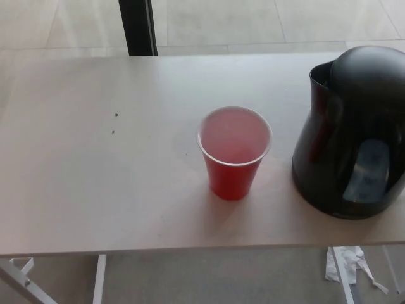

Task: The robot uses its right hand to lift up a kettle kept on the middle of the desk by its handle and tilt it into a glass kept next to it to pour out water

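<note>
Floor, near edge: grey floor (209, 278) shows below the desk's front edge; a crumpled white scrap (345, 263) lies on it at lower right.
Desk frame: white metal legs (100, 277) show under the front edge at lower left and lower right.
Desk: pale, matte desk top (95, 190) spans the full width of the view; a few small dark specks (115, 123) sit on its left half.
Cup: red plastic cup (235, 152), white inside, stands upright near the middle of the desk, slightly towards the front edge; whether it holds liquid cannot be told.
Kettle: black kettle (354, 133) stands upright on the desk at the right, just beside the cup and not touching it; its spout points towards the cup side, its domed lid is closed, and a bluish level window faces the camera. Its right side is cut off by the frame, so the handle is not seen.
Left hand: out of the picture; its state cannot be told.
Right hand: out of the picture; its state cannot be told. Nothing grips the kettle on the visible side.
Background: light tiled floor (253, 22) lies beyond the far desk edge, with a dark upright post (137, 26) at upper left centre.
</note>
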Robot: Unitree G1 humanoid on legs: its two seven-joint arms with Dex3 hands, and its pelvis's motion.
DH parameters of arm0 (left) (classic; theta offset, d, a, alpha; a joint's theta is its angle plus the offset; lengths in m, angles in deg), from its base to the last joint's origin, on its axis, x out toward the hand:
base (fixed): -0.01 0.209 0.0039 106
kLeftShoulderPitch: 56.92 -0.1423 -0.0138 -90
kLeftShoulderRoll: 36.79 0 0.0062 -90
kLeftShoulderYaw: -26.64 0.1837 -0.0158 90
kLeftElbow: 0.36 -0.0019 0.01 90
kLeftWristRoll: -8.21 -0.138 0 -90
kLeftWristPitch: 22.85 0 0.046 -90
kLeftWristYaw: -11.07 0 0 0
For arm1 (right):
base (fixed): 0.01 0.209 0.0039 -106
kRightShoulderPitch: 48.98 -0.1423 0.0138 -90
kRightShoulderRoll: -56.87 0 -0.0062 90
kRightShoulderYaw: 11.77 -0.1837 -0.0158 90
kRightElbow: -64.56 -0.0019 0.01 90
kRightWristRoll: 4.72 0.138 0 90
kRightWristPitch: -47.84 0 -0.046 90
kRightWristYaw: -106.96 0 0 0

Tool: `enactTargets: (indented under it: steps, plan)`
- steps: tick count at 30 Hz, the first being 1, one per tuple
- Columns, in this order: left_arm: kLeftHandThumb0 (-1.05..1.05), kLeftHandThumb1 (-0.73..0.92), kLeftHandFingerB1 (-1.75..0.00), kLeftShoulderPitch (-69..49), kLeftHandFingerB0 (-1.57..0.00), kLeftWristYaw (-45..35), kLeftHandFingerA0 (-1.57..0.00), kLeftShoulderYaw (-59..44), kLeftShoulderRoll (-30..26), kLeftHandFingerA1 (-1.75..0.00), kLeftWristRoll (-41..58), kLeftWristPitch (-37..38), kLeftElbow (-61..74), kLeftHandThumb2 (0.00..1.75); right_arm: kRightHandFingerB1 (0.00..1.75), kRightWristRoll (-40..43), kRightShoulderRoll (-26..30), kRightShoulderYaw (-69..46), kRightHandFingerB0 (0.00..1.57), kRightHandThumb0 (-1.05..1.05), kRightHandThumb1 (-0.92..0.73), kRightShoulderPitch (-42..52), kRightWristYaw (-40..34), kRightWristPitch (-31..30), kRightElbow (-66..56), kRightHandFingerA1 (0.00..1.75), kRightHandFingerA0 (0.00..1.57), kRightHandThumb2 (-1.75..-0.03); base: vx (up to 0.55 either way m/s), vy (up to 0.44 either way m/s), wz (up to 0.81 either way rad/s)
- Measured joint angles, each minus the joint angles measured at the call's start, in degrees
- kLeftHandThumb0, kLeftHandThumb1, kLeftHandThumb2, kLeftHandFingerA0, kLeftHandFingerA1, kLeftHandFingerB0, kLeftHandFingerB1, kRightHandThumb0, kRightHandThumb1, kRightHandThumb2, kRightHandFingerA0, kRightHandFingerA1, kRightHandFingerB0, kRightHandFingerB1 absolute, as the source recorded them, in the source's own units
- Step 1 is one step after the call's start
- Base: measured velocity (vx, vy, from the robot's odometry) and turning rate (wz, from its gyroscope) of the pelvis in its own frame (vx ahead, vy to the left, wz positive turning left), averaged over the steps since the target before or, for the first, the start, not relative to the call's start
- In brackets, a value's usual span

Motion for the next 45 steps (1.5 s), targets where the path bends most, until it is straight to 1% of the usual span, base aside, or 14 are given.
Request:
enactTargets:
  steps: [1,2,6,18,19,20,22,23,30,32,33,39,40,45]
  plan:
    - [-0.63,0.46,-0.53,-0.16,-0.36,-0.88,-0.51,-0.74,-0.25,-0.61,0.83,-0.64,0.44,0.86,0.46,0.67,0.72,-0.87,0.29,-0.68,-0.5,-0.19,0.77,0.49,0.81,0.7,0.74,-0.56,0.0,0.0,0.0]
    - [-0.61,0.58,-0.44,-0.28,-0.44,-1.37,-0.58,-1.16,-0.36,-0.53,1.28,-0.98,0.6,0.58,0.47,0.99,1.07,-1.21,0.3,-0.69,-0.52,-0.43,1.11,0.72,1.43,0.71,0.78,-0.56,0.0,0.0,0.0]
    - [-0.63,0.47,-0.53,-0.54,-0.37,-3.34,-0.51,-2.27,-0.47,-0.62,3.22,-2.45,0.6,0.86,0.47,2.63,1.61,-2.82,0.32,-0.78,-0.51,-1.87,2.2,1.18,4.11,0.61,0.82,-0.56,0.0,0.0,0.0]
    - [-0.65,0.62,-0.38,-2.12,-0.4,-5.0,-0.54,-3.72,-0.46,-0.49,5.76,-3.34,0.97,0.59,0.47,10.23,2.48,-12.69,0.17,-0.87,-0.56,-7.5,3.7,-0.94,-4.15,0.69,0.4,-0.57,0.0,0.0,0.0]
    - [-0.67,0.5,-0.52,-2.17,-0.27,-5.06,-0.47,-3.85,-0.46,-0.62,6.0,-3.34,1.15,0.9,0.52,10.92,2.8,-13.25,0.12,-0.95,-0.48,-8.25,3.83,-1.57,-6.38,0.86,0.63,-0.86,0.0,0.0,0.0]
    - [-0.64,0.63,-0.42,-2.26,-0.41,-5.1,-0.54,-3.84,-0.47,-0.53,6.14,-3.44,1.5,0.59,0.47,11.57,3.25,-13.54,0.17,-0.88,-0.54,-9.5,4.08,-2.22,-8.3,0.72,0.84,-0.58,0.0,0.0,0.0]
    - [-0.64,0.63,-0.42,-2.13,-0.41,-5.23,-0.54,-3.83,-0.49,-0.53,6.37,-3.68,2.16,0.59,0.55,12.29,4.56,-13.63,0.16,-0.86,-0.39,-11.9,4.5,-3.36,-11.58,0.69,0.83,-0.83,0.0,0.0,0.0]
    - [-0.66,0.48,-0.55,-1.92,-0.34,-5.31,-0.42,-3.83,-0.49,-0.61,6.52,-3.79,2.62,0.88,0.62,12.74,5.41,-13.61,0.24,-0.96,-0.46,-13.36,4.74,-4.0,-13.49,0.7,0.67,-0.58,0.0,0.0,0.0]
    - [-0.67,0.61,-0.42,-2.03,-0.47,-5.72,-0.54,-3.82,-0.56,-0.55,7.32,-4.24,3.46,0.59,0.63,14.44,9.37,-8.84,0.26,-0.91,-0.34,-23.62,8.15,-8.01,-25.01,0.72,0.34,-0.76,0.0,0.0,0.0]
    - [-0.72,0.49,-0.53,-1.69,-0.34,-5.88,-0.48,-3.8,-0.64,-0.62,7.49,-4.23,2.91,0.9,0.57,15.17,9.59,-7.6,0.24,-0.9,-0.34,-26.07,9.3,-9.41,-27.58,0.65,0.34,-0.7,0.0,0.0,0.0]
    - [-0.65,0.62,-0.41,-1.67,-0.4,-5.9,-0.52,-3.76,-0.64,-0.54,7.53,-4.25,2.86,0.59,0.45,15.36,9.59,-6.74,0.21,-0.85,-0.44,-27.22,9.78,-9.92,-28.41,0.57,0.3,-0.57,0.0,0.0,0.0]
    - [-0.61,0.63,-0.48,-1.65,-0.4,-5.98,-0.5,-3.7,-0.64,-0.6,7.85,-4.66,3.62,0.59,0.3,15.26,9.59,1.28,0.13,-0.71,-0.5,-30.19,12.42,-12.86,-36.46,0.44,0.21,-0.56,0.0,0.0,0.0]
    - [-0.62,0.63,-0.48,-1.72,-0.41,-5.99,-0.51,-3.68,-0.65,-0.61,7.88,-4.66,3.81,0.59,0.5,15.18,9.59,2.9,0.0,-0.37,-0.25,-30.15,12.98,-13.65,-38.32,0.5,0.01,-0.87,0.0,0.0,0.0]
    - [-0.64,0.63,-0.43,-2.04,-0.39,-6.19,-0.52,-3.58,-0.77,-0.56,7.98,-4.67,4.3,0.58,0.3,14.69,9.57,8.4,0.06,-0.68,-0.41,-29.14,14.86,-16.47,-45.17,0.45,0.1,-0.75,0.0,0.0,0.0]
